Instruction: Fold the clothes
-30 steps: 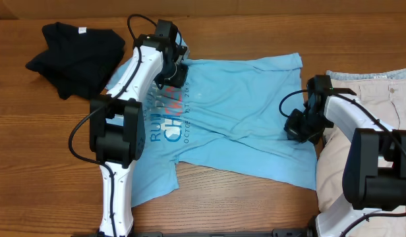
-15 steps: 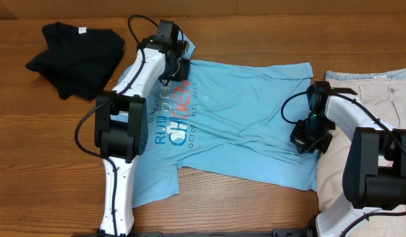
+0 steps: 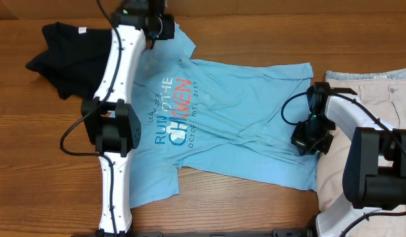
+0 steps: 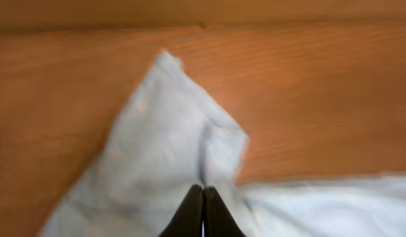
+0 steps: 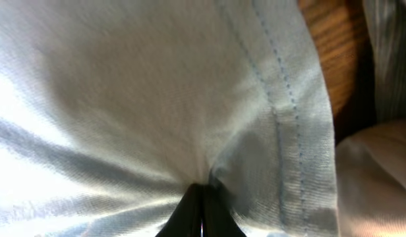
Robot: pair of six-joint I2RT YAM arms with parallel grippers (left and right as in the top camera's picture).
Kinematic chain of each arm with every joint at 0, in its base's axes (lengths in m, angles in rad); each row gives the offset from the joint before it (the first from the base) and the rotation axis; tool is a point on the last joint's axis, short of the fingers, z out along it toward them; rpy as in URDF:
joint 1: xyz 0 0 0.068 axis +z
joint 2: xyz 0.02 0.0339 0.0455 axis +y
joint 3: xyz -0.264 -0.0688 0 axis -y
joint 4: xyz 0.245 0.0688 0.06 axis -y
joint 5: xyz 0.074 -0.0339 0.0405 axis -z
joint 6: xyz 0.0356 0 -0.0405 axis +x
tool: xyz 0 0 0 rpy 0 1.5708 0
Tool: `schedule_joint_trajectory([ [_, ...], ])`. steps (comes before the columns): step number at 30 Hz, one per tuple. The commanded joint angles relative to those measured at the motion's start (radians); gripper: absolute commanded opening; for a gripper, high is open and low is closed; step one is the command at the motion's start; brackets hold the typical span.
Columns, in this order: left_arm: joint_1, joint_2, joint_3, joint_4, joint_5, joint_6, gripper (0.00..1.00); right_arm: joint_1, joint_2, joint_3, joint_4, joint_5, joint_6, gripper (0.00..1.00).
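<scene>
Matt, soft light blue cloth T-shirt (image 3: 249, 112), finely woven at its stitched hem, on a smooth wood-grain table (image 3: 256, 210); black garment (image 3: 68, 56) and beige shorts (image 3: 391, 85), matt cloth too.

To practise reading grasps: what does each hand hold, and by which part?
The left hand is empty, held above the light blue T-shirt; the right hand pinches the fabric just inside the hem.

Likely a robotics lab bench, seen from above: a wood-grain table (image 3: 256, 210) fills the whole frame, a white-and-black left arm (image 3: 117, 66) rises from the lower left edge and a matching right arm (image 3: 351, 118) from the lower right, with clothes (image 3: 242, 125) spread between them.
</scene>
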Motion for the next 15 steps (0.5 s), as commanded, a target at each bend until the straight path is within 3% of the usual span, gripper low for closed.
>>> schedule_joint_trajectory([
  [1,-0.039,-0.011,0.053,-0.144,0.134,0.09,0.16,-0.008,0.008,0.003,0.013,0.015,-0.018,0.04],
  [3,-0.059,-0.01,0.053,-0.282,0.129,0.123,0.17,-0.008,0.008,0.003,0.02,0.013,-0.018,0.04],
  [5,-0.08,-0.01,0.026,-0.403,0.127,0.149,0.05,-0.008,0.008,0.003,0.024,0.013,-0.018,0.04],
  [7,-0.103,-0.01,0.004,-0.494,0.13,0.157,0.04,-0.008,0.008,0.003,0.029,0.013,-0.018,0.04],
  [11,-0.145,-0.01,-0.081,-0.541,0.128,0.158,0.04,-0.008,0.008,0.003,0.043,0.013,-0.018,0.04],
  [15,-0.175,-0.01,-0.222,-0.484,0.126,0.154,0.04,-0.008,0.008,0.003,0.046,0.013,-0.018,0.04],
])
